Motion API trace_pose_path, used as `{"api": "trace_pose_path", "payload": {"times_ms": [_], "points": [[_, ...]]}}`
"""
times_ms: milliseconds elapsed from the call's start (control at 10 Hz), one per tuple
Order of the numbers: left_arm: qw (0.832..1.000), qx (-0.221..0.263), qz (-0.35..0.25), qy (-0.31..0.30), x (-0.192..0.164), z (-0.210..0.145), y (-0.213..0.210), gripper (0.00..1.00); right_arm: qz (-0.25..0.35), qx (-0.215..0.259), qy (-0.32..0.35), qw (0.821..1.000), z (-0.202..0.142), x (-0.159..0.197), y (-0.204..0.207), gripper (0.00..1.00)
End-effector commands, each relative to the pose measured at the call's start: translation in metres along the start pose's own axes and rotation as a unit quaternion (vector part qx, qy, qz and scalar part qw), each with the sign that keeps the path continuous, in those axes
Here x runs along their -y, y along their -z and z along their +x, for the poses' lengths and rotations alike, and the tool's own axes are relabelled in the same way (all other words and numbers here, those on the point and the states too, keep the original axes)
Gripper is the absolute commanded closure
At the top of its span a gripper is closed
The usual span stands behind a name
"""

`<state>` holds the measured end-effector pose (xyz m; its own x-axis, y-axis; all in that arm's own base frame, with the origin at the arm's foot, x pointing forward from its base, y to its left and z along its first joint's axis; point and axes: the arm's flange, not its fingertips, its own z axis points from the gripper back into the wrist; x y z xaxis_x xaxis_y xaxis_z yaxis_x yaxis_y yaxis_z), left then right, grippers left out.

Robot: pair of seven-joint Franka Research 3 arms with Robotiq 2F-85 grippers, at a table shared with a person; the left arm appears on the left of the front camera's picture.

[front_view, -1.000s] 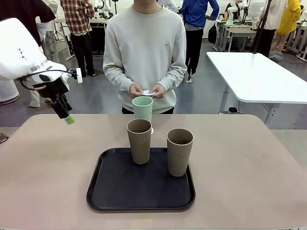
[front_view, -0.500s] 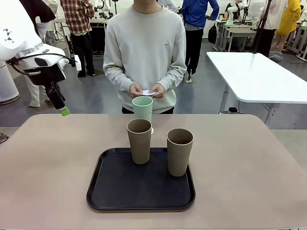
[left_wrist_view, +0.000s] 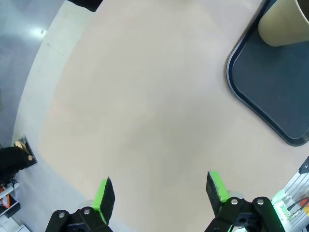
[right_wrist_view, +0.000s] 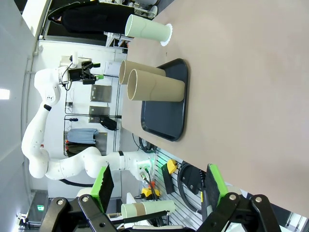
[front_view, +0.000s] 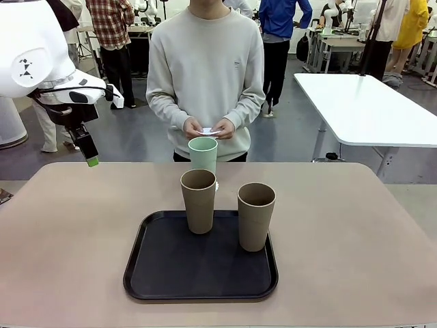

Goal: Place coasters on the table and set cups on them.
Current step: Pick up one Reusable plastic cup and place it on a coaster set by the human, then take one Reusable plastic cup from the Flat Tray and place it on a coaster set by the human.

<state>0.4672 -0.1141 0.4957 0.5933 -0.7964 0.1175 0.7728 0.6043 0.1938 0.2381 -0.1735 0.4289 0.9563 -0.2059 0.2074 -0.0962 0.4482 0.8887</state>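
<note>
Front view puts the pale mint-green tapered tumbler upright on the far middle of the wide beige-tan tabletop, just beyond the tray, with its lower half hidden behind a brown cup. In the right wrist view its base rests on a small white round paper doily, whose scalloped rim shows around the foot. Two more matte, handleless cups stand upright and open-mouthed on the black rounded-square tray. The left tan-brown tumbler is near the tray's far edge. The right tan-brown tumbler is by the tray's right edge, near its neighbour but not touching it.

Across the table, the person's hands hold thin white paper at waist height, directly above the mint cup; how many sheets there are I cannot tell.

Raised near the table's far left corner, the left gripper points down. In its wrist view the green-padded fingers are spread wide over bare tabletop and grip nothing. The right gripper is likewise wide apart and empty, well away from the cups.
</note>
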Motion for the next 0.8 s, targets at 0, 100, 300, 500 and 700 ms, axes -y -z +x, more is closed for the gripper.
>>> {"api": "trace_pose_path", "payload": {"times_ms": [0,100,300,500,700], "points": [[1.000,0.005,-0.004,0.007,-0.0032,-0.0022,-0.0009,0.00,0.004,0.007,-0.002,1.000,0.0016,0.0005,0.0002,0.00],[1.000,0.005,-0.004,0.007,-0.0032,-0.0022,-0.0009,0.00,0.004,0.007,-0.002,1.000,0.0016,0.0005,0.0002,0.00],[1.000,0.005,-0.004,0.007,-0.0032,-0.0022,-0.0009,0.00,0.004,0.007,-0.002,1.000,0.0016,0.0005,0.0002,0.00],[1.000,0.005,-0.004,0.007,-0.0032,-0.0022,-0.0009,0.00,0.004,0.007,-0.002,1.000,0.0016,0.0005,0.0002,0.00],[1.000,0.005,-0.004,0.007,-0.0032,-0.0022,-0.0009,0.00,0.004,0.007,-0.002,1.000,0.0016,0.0005,0.0002,0.00]]}}
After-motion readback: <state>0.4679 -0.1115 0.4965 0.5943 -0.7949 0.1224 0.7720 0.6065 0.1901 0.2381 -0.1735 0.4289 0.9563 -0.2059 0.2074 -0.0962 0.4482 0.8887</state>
